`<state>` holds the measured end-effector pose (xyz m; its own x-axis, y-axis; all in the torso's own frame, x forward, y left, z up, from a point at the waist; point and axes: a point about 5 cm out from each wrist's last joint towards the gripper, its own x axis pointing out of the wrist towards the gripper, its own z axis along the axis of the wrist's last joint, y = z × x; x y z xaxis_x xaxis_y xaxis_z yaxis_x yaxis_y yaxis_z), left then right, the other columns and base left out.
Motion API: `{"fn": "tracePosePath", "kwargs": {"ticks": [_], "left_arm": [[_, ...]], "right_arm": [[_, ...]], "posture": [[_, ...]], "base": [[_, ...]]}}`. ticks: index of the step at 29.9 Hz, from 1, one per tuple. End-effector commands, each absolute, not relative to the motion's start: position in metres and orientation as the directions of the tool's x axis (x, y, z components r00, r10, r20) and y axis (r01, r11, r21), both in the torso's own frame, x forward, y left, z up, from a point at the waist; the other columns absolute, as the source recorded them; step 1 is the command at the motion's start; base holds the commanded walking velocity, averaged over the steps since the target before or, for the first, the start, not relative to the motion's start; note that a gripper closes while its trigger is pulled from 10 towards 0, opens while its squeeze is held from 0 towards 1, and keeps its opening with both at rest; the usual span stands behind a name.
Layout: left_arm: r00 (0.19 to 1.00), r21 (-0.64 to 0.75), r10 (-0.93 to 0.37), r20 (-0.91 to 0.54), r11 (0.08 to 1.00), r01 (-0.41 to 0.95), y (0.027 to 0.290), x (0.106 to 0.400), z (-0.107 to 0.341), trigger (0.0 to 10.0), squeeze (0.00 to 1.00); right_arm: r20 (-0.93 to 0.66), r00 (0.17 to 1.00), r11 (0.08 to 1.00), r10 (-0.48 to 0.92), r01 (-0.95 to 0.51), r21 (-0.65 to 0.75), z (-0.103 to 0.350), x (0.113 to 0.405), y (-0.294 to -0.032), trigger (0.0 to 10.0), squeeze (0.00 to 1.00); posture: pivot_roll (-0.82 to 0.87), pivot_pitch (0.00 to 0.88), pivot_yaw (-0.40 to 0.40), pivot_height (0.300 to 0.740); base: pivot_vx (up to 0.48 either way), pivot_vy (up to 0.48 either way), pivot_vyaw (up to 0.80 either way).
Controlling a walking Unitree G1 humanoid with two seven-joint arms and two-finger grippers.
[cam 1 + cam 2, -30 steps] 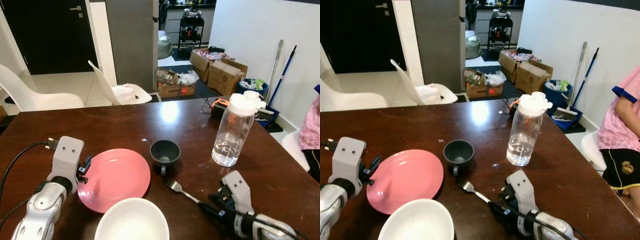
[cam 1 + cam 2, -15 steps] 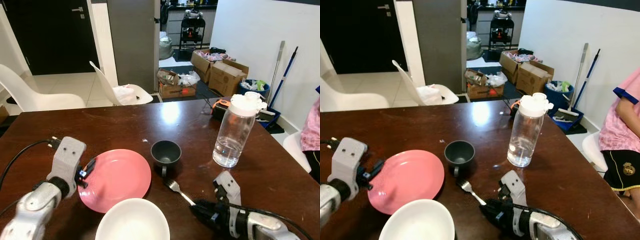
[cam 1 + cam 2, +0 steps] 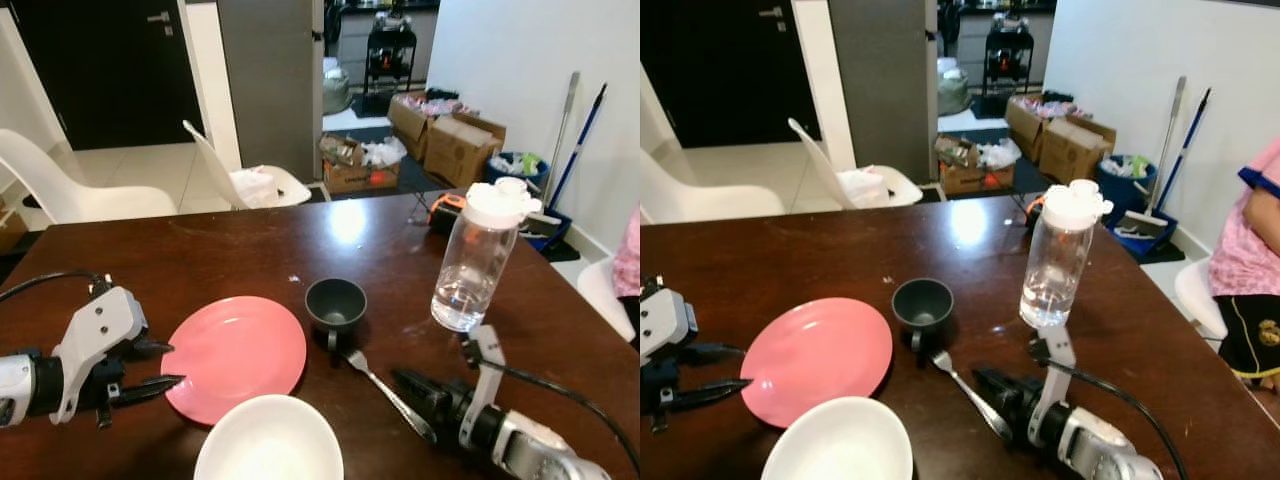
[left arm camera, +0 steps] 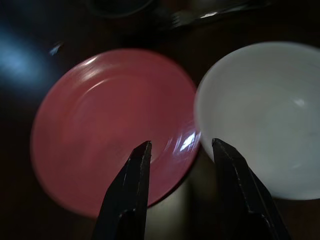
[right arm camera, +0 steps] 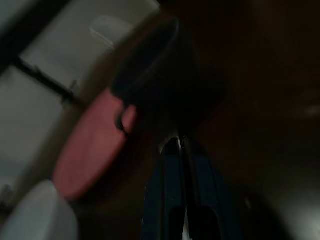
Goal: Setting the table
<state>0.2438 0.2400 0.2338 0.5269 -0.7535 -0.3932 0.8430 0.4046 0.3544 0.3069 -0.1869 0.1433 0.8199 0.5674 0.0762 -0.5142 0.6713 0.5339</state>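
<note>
A silver metal fork (image 3: 385, 390) lies with its handle beside the closed fingers of the right gripper (image 3: 425, 395), tines lying just beside the handle of the small dark grey cup (image 3: 335, 304) on the dark brown wooden tabletop (image 3: 230, 250). The left gripper (image 3: 150, 366) is seen with fingers parted and empty at the edge of the round pink plate (image 3: 236, 355), near the white bowl (image 3: 268, 450). A knocked cup is judged the risk if the fork is swung sideways; the plate could be nudged into the bowl. In the left wrist view plate and bowl rims are shown nearly touching; a clear plastic water bottle (image 3: 477, 257) is shown by the head views.
</note>
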Motion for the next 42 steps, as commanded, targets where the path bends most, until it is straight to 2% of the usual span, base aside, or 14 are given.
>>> {"fn": "tracePosePath", "kwargs": {"ticks": [1,5,10,13,14,16,17,18,20,22,23,24,34,42], "left_arm": [[0.477,0.334,-0.774,-0.417,0.357,0.872,0.235,0.239,0.233,10.0,0.0],[0.466,0.339,-0.786,-0.406,0.344,0.876,0.231,0.24,0.237,10.0,0.0],[0.453,0.347,-0.807,-0.38,0.33,0.878,0.223,0.243,0.24,10.0,0.0],[0.453,0.349,-0.809,-0.373,0.33,0.877,0.221,0.244,0.24,10.0,0.0],[0.472,0.357,-0.81,-0.347,0.351,0.865,0.218,0.247,0.241,10.0,0.0],[0.482,0.361,-0.81,-0.334,0.362,0.859,0.217,0.249,0.242,10.0,0.0],[0.506,0.368,-0.806,-0.306,0.391,0.844,0.214,0.254,0.244,10.0,0.0],[0.506,0.368,-0.806,-0.306,0.391,0.844,0.214,0.254,0.244,10.0,0.0],[0.524,0.378,-0.805,-0.279,0.41,0.83,0.211,0.259,0.244,10.0,0.0],[0.531,0.383,-0.807,-0.26,0.418,0.824,0.207,0.262,0.245,10.0,0.0],[0.531,0.383,-0.807,-0.257,0.42,0.823,0.206,0.262,0.245,10.0,0.0],[0.533,0.384,-0.807,-0.255,0.421,0.822,0.206,0.263,0.246,10.0,0.0],[0.546,0.391,-0.801,-0.245,0.434,0.812,0.205,0.266,0.247,10.0,0.0],[0.55,0.395,-0.8,-0.239,0.438,0.808,0.203,0.268,0.247,10.0,0.0]], "right_arm": [[0.146,0.818,0.607,0.556,-0.52,0.6,0.151,0.302,-0.181,10.0,0.0],[0.211,0.797,0.533,0.566,-0.549,0.644,0.158,0.297,-0.169,10.0,0.0],[0.245,0.739,0.397,0.627,-0.575,0.716,0.16,0.282,-0.132,10.0,0.0],[0.209,0.728,0.397,0.653,-0.564,0.724,0.156,0.277,-0.121,10.0,0.0],[0.096,0.753,0.531,0.651,-0.542,0.651,0.148,0.278,-0.117,10.0,0.0],[0.051,0.767,0.593,0.639,-0.534,0.602,0.145,0.28,-0.117,10.0,0.0],[-0.07,0.814,0.75,0.576,-0.492,0.443,0.14,0.288,-0.122,10.0,0.0],[-0.07,0.814,0.75,0.576,-0.492,0.443,0.14,0.288,-0.122,10.0,0.0],[-0.165,0.875,0.886,0.456,-0.429,0.174,0.138,0.301,-0.133,10.0,0.0],[-0.178,0.903,0.918,0.392,-0.397,0.008,0.145,0.31,-0.142,10.0,0.0],[-0.184,0.907,0.922,0.379,-0.388,-0.012,0.148,0.312,-0.143,10.0,0.22],[-0.191,0.907,0.922,0.374,-0.387,-0.031,0.15,0.313,-0.145,10.0,1.0],[-0.289,0.845,0.887,0.451,-0.461,0.036,0.131,0.31,-0.137,10.0,1.0],[-0.341,0.823,0.875,0.454,-0.485,-0.004,0.121,0.319,-0.132,10.0,1.0]], "posture": [[0.07,0.131,0.124,0.74],[0.06,0.131,0.123,0.74],[0.06,0.134,0.12,0.74],[0.06,0.136,0.119,0.74],[0.06,0.137,0.119,0.74],[0.06,0.137,0.119,0.74],[0.06,0.138,0.119,0.74],[0.06,0.138,0.119,0.74],[0.06,0.137,0.12,0.74],[0.06,0.137,0.12,0.74],[0.06,0.137,0.12,0.74],[0.06,0.137,0.12,0.74],[0.06,0.142,0.12,0.74],[0.07,0.14,0.118,0.74]], "base": [[0.0,0.0,0.0],[0.0,0.0,0.0],[0.0,0.0,0.0],[0.0,0.0,0.0],[0.0,0.0,0.0],[0.0,0.0,0.0],[0.0,0.0,0.0],[0.0,0.0,0.0],[0.0,0.0,0.0],[0.0,0.0,0.0],[0.0,0.0,0.0],[0.0,0.0,0.0],[0.0,0.0,0.0],[0.0,0.0,0.0]]}}
